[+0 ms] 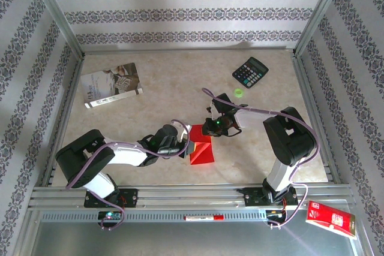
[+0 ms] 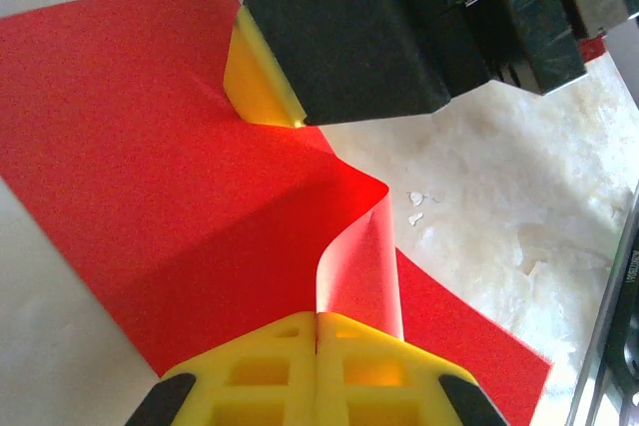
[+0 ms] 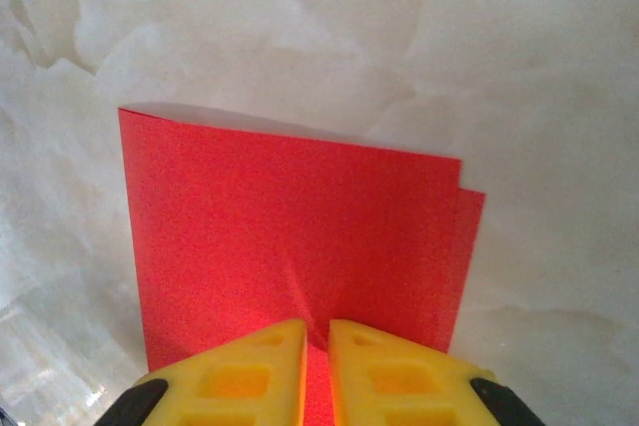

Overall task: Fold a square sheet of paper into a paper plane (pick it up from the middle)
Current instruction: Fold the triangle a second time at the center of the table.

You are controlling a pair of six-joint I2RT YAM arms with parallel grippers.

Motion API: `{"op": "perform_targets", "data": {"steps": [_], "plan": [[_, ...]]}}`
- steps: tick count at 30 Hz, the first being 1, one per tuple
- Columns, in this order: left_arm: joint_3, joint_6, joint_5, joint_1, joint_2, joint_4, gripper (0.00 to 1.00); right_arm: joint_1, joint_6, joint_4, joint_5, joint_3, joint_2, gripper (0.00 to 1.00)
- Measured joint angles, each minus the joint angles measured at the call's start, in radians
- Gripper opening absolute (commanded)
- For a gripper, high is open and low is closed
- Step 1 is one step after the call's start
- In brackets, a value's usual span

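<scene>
One square sheet of paper [image 1: 203,153], left pincer [image 2: 318,318] clamped on it, right pincer [image 3: 318,334] of unclear hold.

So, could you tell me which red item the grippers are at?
The plain matte paper mid-table, partly folded; the glossy packet with yellow trim lies apart at the near right corner.

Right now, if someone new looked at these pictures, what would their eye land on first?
The bright red sheet of paper, already folded over, lies at the near middle of the table. The left pincer is shut on a raised curl of it, and the right pincer stands nearly closed over its folded part. Further back sit a black calculator, far right, and a printed booklet, far left.
</scene>
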Motion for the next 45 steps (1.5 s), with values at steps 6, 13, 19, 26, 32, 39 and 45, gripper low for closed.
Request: {"op": "perform_targets", "data": {"steps": [6,13,19,26,32,39,45], "plan": [[0.007,0.0,0.009,0.008,0.013,-0.017,0.0,0.0,0.0,0.0,0.003,0.0,0.0,0.16],[0.007,-0.001,0.034,0.008,0.011,-0.021,0.0,0.005,0.0,0.0,0.005,0.0,0.0,0.17],[-0.005,-0.002,0.037,0.008,0.012,-0.022,0.0,0.006,0.0,0.0,0.006,0.001,0.0,0.16],[-0.007,-0.005,0.03,0.008,0.012,-0.031,0.0,0.006,0.0,0.0,0.006,0.001,0.0,0.17],[-0.007,-0.004,0.026,0.008,0.012,-0.048,0.0,0.007,0.0,0.0,0.006,0.001,0.0,0.17],[0.006,0.001,0.026,0.009,0.036,-0.082,0.0,0.015,0.0,0.0,0.01,0.002,0.0,0.18],[0.02,0.004,0.027,0.011,0.048,-0.098,0.0,0.018,0.0,0.001,0.011,0.002,0.0,0.18]]}}
